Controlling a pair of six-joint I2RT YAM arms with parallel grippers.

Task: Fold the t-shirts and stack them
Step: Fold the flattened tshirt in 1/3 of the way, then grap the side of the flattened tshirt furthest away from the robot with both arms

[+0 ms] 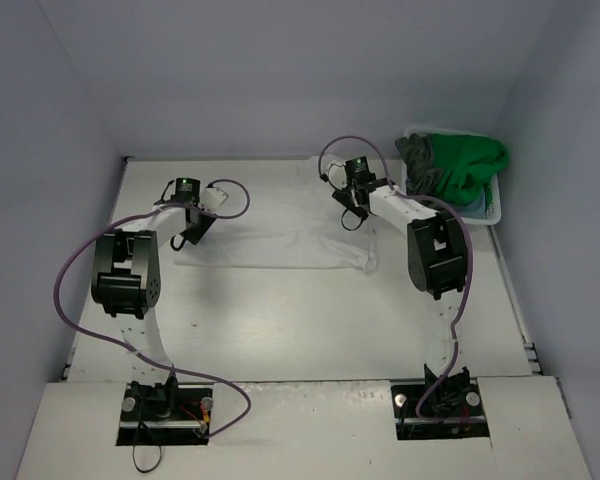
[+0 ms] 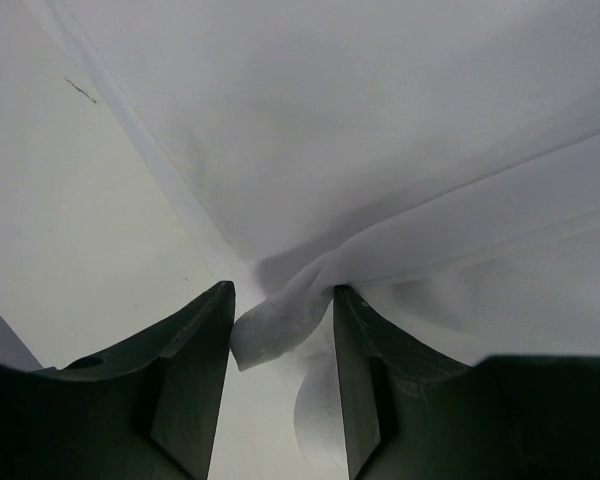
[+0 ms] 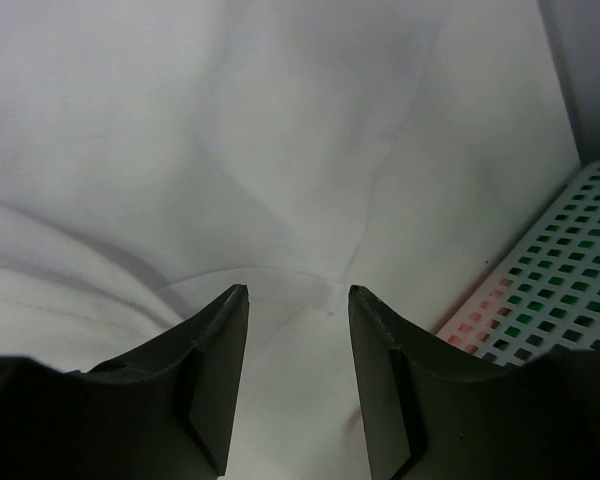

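Observation:
A white t-shirt lies spread flat across the middle of the table, a folded strip along its near side. My left gripper hangs over its left end and is open. In the left wrist view a bunched corner of the white t-shirt sits loose between the parted fingers of the left gripper. My right gripper is over the shirt's right end, open. The right wrist view shows the right gripper just above smooth white cloth, holding nothing.
A white plastic laundry basket stands at the back right corner, its perforated wall close beside my right gripper. It holds a bright green t-shirt and a dark grey one. Bare table lies in front of the shirt.

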